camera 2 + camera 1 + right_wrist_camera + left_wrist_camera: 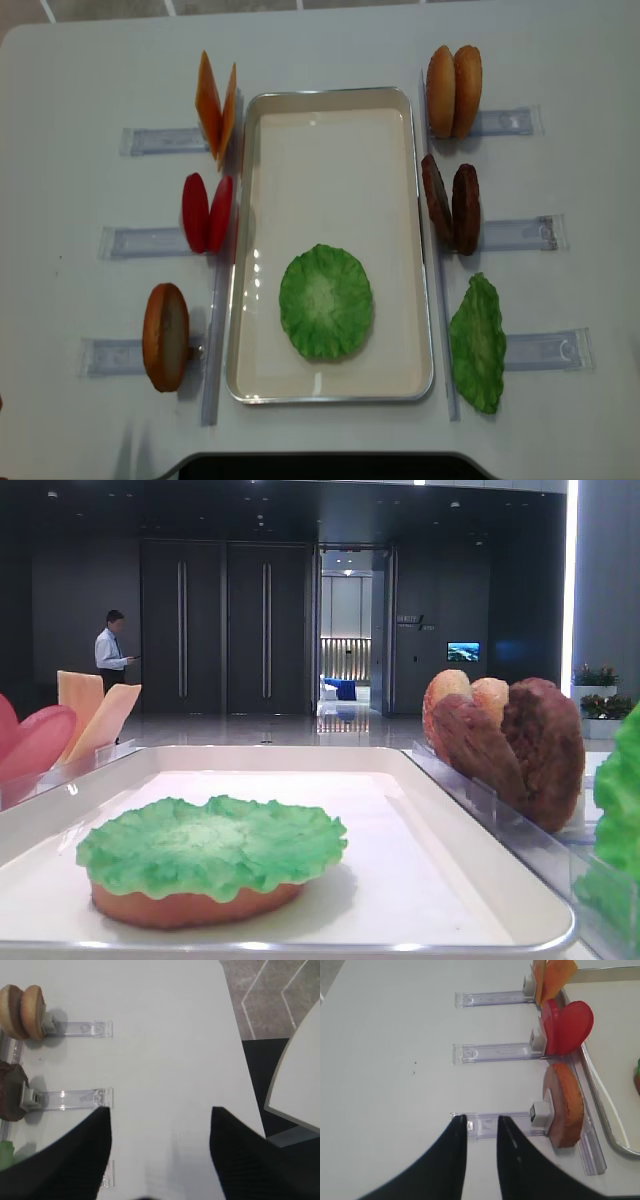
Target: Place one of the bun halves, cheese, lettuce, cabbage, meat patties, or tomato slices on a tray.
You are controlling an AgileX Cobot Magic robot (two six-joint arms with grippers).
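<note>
The white tray (330, 95) holds a green lettuce leaf (325, 302) lying on a bun half (180, 905). Left of the tray stand cheese slices (215, 105), tomato slices (207, 212) and one bun half (165, 337) in racks. On the right are two bun halves (453, 90), two meat patties (450, 208) and another lettuce leaf (478, 343). No separate cabbage shows. My left gripper (481, 1118) hovers over the outer end of the bun's rack, jaws narrowly open and empty. My right gripper (160, 1110) is wide open over bare table, right of the patties (10, 1092).
Clear plastic racks (510, 122) stick out from both long sides of the tray. The table's right edge (235, 1025) lies close to the right gripper, with floor beyond. A person (110, 650) stands far off in the hall.
</note>
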